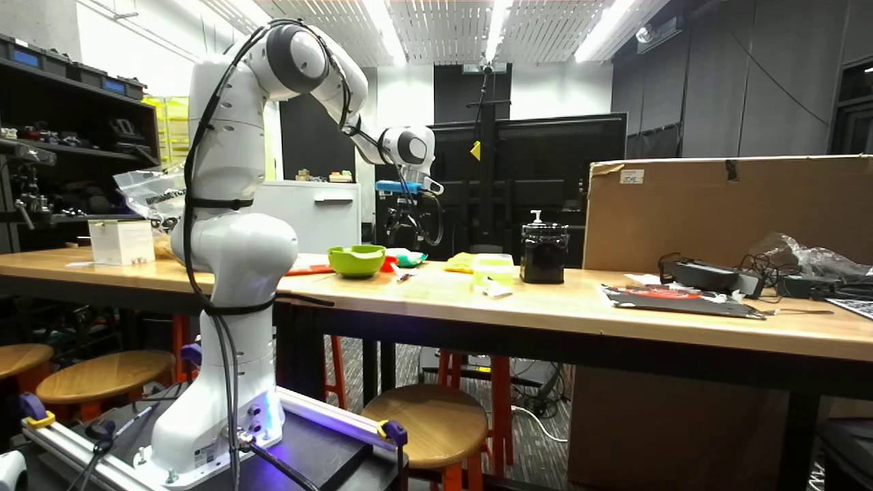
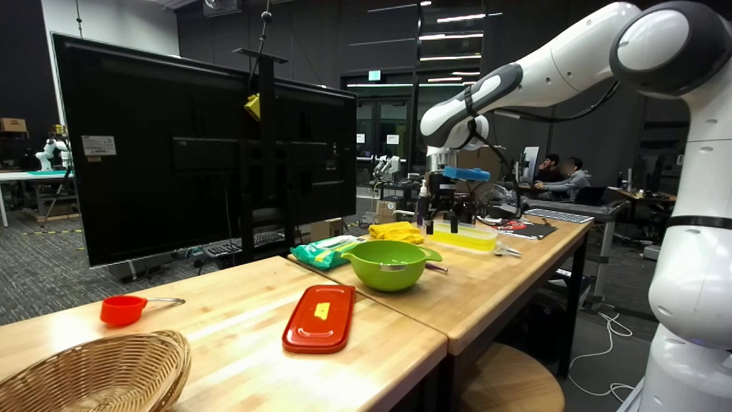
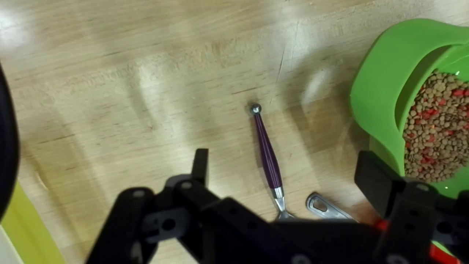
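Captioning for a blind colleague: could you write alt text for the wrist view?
An open black gripper above a wooden table, where a purple-handled utensil lies. At right, a green bowl holds brown lentil-like bits mixed with red pieces.

Counter (image 2: 389, 340): two pale wood tops, set edge to edge; we enter both.
Green bowl (image 2: 386, 269): one, upright.
Soft packet (image 2: 321, 254): green and white, near the green bowl.
Red lid (image 2: 320, 332): flat, yellow label (image 2: 322, 311) on top.
Yellow tub (image 2: 466, 240): translucent, one; yellow cloth (image 2: 397, 232) beside it.
Purple-handled utensil (image 3: 269, 161): lying between yellow tub and green bowl.
Pump dispenser (image 1: 543, 258): dark, upright, near the yellow tub.
Wicker basket (image 2: 123, 363): cut off in our view; red measuring cup (image 2: 122, 312) near.
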You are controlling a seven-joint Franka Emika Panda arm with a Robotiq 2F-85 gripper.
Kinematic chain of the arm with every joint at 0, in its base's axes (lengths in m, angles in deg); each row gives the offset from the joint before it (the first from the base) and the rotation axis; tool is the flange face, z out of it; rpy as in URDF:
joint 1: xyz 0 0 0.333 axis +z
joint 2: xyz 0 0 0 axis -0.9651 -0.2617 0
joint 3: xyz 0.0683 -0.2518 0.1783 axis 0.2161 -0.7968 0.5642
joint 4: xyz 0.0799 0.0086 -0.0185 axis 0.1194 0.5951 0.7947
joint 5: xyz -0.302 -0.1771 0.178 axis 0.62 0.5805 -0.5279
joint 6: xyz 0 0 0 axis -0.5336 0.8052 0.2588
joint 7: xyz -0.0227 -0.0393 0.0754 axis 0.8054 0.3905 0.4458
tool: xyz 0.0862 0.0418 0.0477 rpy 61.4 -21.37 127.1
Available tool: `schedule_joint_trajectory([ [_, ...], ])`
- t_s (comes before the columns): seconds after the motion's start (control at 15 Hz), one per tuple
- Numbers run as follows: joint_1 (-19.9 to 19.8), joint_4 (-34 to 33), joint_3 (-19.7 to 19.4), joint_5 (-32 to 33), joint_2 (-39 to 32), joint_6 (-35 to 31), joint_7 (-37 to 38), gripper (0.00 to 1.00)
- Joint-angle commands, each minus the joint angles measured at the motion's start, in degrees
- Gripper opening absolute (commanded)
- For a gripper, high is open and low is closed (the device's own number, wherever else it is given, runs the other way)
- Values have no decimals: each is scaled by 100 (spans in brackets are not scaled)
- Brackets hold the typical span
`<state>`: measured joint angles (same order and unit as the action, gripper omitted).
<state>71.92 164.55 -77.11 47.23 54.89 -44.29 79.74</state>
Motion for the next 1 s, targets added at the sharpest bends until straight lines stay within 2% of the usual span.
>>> schedule_joint_trajectory([
  [0.0,-36,32,-28,-156,-118,-288,-347,100],
  [0.47,-134,15,-65,-325,-386,-567,-821,100],
  [0.93,-120,207,-29,-544,-459,-1011,-685,100],
])
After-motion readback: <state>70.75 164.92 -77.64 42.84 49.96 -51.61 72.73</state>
